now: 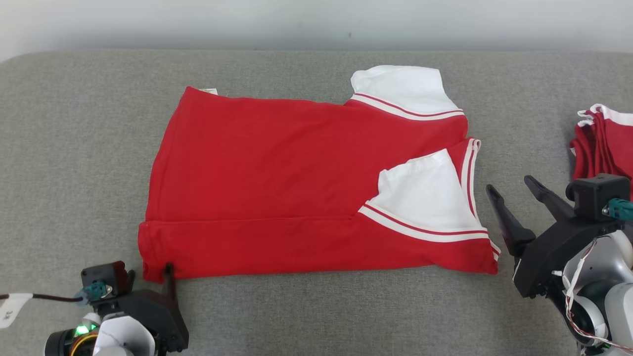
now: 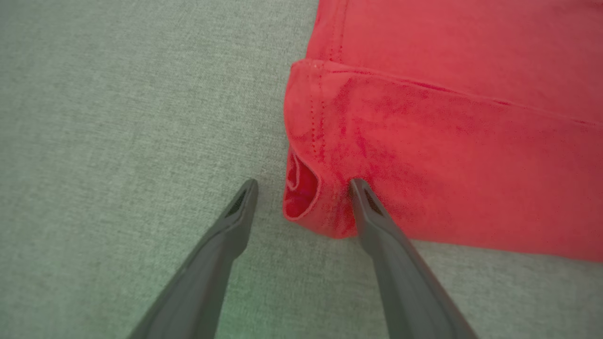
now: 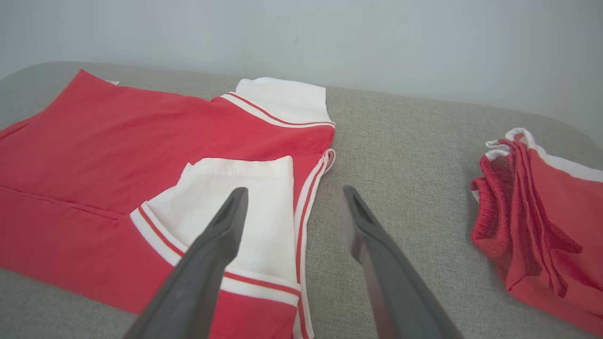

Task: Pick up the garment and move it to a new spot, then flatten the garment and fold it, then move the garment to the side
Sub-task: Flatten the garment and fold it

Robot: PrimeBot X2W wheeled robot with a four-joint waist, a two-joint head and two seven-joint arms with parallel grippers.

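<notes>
So the red garment is laid out flat in the middle of the grey fabric-covered desk. Its near long edge is folded over into a band, and one white sleeve is tucked in on top. The other white sleeve sticks out at the far edge. A small tag pokes out at the far-left corner, too tiny to read.

The left fingers are spread wide, nothing pinched, straddling the near-left corner of the garment. In the left wrist view one tip sits over the red fabric and the other over bare desk. Can't tell whether either actually touches. From the head view both of these fingers show, though the wrist body partly hides the left one.

The right fingers are spread too, empty, just off the garment's right edge near the tucked sleeve.

Over on the right there's a stack of more red-and-white clothes, cut off by the frame, so no idea how many.
</notes>
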